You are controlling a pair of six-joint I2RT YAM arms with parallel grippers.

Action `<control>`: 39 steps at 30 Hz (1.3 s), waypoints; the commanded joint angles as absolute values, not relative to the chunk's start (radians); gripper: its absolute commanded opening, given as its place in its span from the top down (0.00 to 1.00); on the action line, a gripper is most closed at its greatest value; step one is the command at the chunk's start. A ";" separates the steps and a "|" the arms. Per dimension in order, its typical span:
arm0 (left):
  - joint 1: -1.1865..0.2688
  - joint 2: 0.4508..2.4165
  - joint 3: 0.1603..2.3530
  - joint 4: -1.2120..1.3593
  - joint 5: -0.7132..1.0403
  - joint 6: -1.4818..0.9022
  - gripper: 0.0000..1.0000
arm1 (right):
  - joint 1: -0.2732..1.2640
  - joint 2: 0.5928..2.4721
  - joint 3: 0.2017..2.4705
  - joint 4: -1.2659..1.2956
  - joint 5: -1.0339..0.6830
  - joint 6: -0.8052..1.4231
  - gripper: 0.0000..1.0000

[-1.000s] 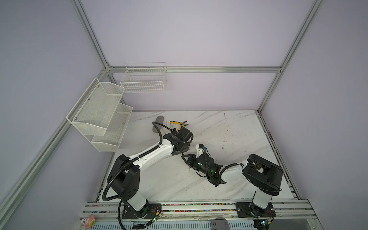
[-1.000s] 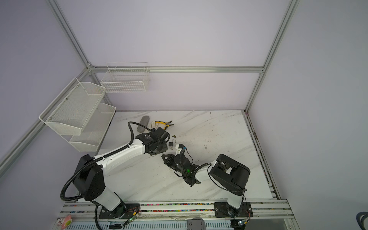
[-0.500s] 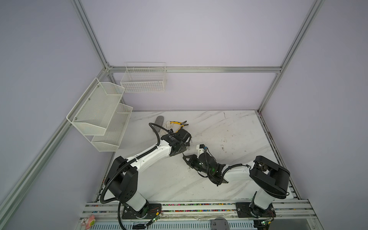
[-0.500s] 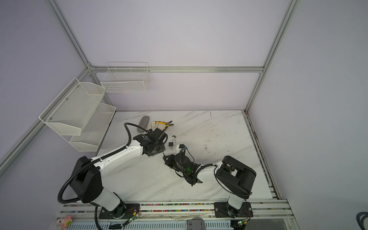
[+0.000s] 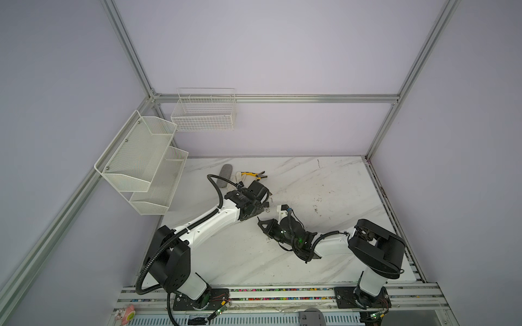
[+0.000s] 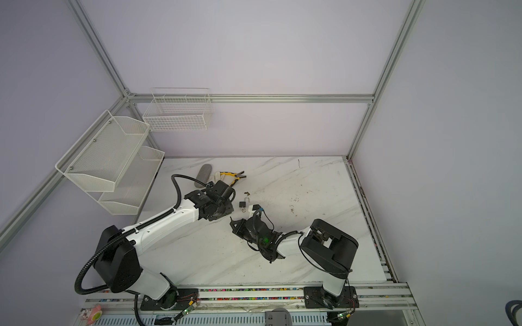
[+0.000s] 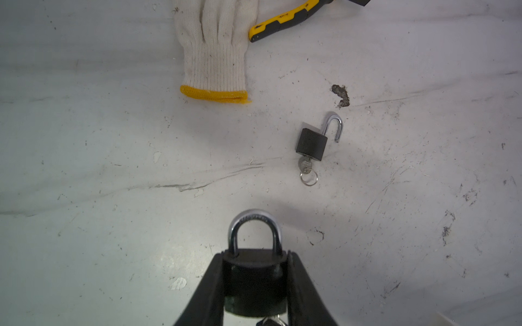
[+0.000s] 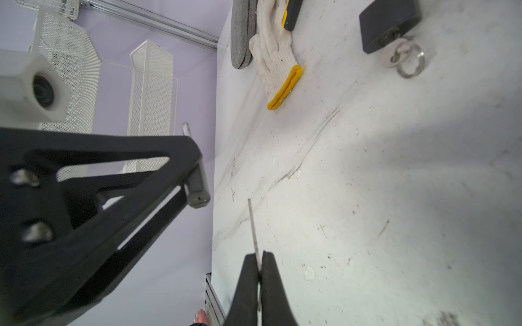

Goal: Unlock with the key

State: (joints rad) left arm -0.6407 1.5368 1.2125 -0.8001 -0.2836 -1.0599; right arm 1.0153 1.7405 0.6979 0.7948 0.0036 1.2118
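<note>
On a scuffed white marble-pattern tabletop (image 7: 113,141), a grey oblong pad (image 8: 241,31), a cream knitted work glove with a yellow cuff (image 7: 216,48) and yellow-and-black-handled pliers (image 7: 279,21) lie along the far left. Nearer the centre, the left gripper (image 7: 256,255) clamps a black padlock (image 7: 254,279) by the two flat sides of its body, held clear of the table, chrome shackle closed and pointing away from the wrist.

Just beyond it on the table rests a smaller black padlock (image 7: 310,142), shackle swung open, its own ringed key (image 7: 305,163) in the keyway. To the right, the right gripper (image 8: 258,255) has its fingers pressed together on a thin flat metal key (image 8: 253,223), blade protruding toward the left arm.

The held lock looks dense, rigid and smooth-sided, so a firm squeeze across the body, leaving the keyway end free, seems the sound hold. The key is probably light and stiff but apt to pivot in a pinch; gripping its head squarely should keep the blade true for insertion. Whether the keyway already faces the blade cannot be told.
</note>
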 commanded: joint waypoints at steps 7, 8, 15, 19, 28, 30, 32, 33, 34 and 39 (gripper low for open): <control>-0.639 1.494 1.175 -0.770 -0.293 -1.106 1.00 | 1.031 1.757 0.748 0.857 0.024 1.174 1.00; -0.639 1.491 1.176 -0.770 -0.291 -1.108 1.00 | 1.034 1.756 0.750 0.854 0.028 1.172 1.00; -0.638 1.486 1.172 -0.764 -0.284 -1.118 1.00 | 1.039 1.760 0.761 0.833 0.049 1.168 1.00; -0.640 1.487 1.169 -0.762 -0.285 -1.124 1.00 | 1.039 1.745 0.760 0.842 0.075 1.154 1.00; -0.640 1.476 1.155 -0.756 -0.306 -1.150 1.00 | 1.070 1.756 0.773 0.810 0.073 1.149 1.00; -0.640 1.470 1.152 -0.752 -0.311 -1.154 1.00 | 1.074 1.759 0.772 0.810 0.072 1.150 1.00; -0.638 1.466 1.150 -0.751 -0.314 -1.154 1.00 | 1.075 1.760 0.769 0.812 0.073 1.151 1.00; -0.639 1.465 1.150 -0.752 -0.315 -1.154 1.00 | 1.075 1.760 0.768 0.809 0.077 1.148 1.00; -0.639 1.464 1.145 -0.752 -0.316 -1.159 1.00 | 1.076 1.755 0.768 0.808 0.086 1.141 1.00; -0.639 1.466 1.146 -0.748 -0.299 -1.153 1.00 | 1.075 1.765 0.773 0.816 0.088 1.138 1.00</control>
State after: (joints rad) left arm -0.6411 1.5013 1.1786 -0.7712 -0.2913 -1.1419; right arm 1.0710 1.7470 0.7464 0.7998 0.0727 1.1423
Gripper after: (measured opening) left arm 0.302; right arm 0.056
